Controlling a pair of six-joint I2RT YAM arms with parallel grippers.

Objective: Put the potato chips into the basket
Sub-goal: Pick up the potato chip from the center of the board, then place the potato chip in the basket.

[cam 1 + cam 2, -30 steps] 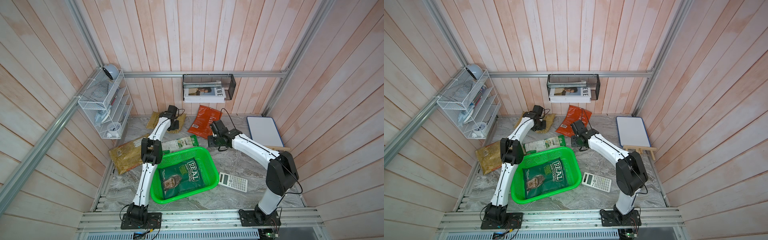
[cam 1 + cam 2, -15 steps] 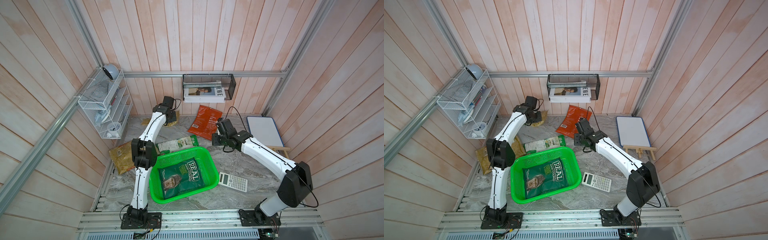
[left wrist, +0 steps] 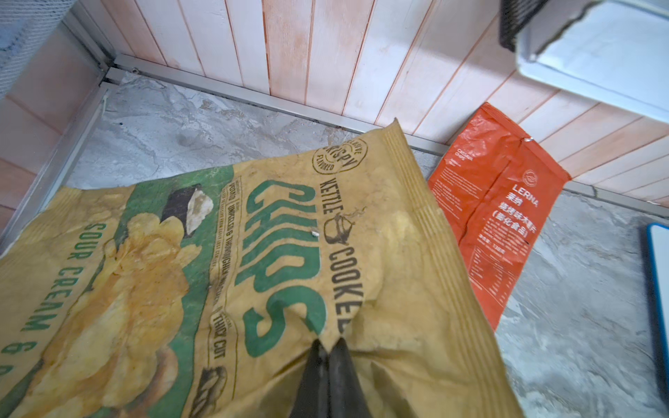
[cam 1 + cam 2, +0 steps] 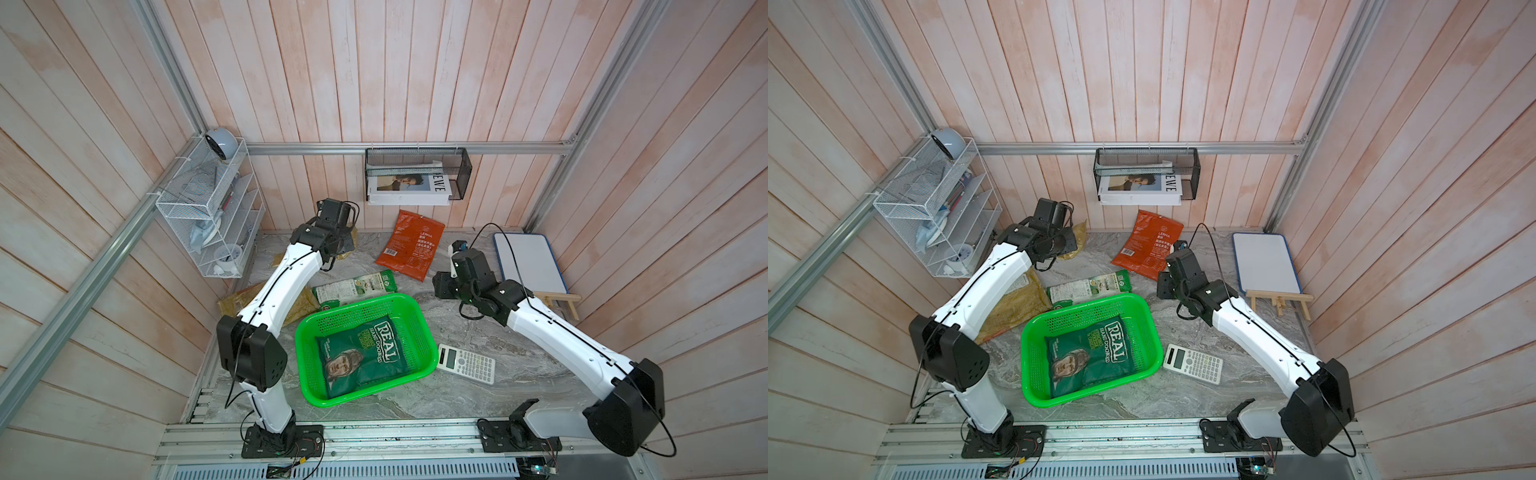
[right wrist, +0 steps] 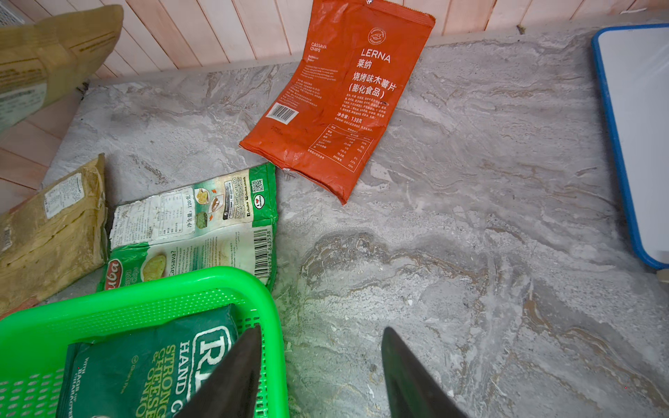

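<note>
The basket (image 4: 357,300) sits mid-table with the REAL bag (image 4: 365,353) lying flat inside, while the mustard bag (image 5: 50,231), orange bag (image 5: 340,97) and Chuba bag (image 5: 195,224) lie outside on the table. The left gripper (image 3: 328,343) is clamped on the CHIPS bag (image 3: 253,271), holding it up near the back wall. The right gripper (image 5: 321,328) hangs beside the basket's far corner, jaws apart and empty.

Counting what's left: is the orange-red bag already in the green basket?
No, the orange-red bag lies on the table, outside the green basket.
</note>
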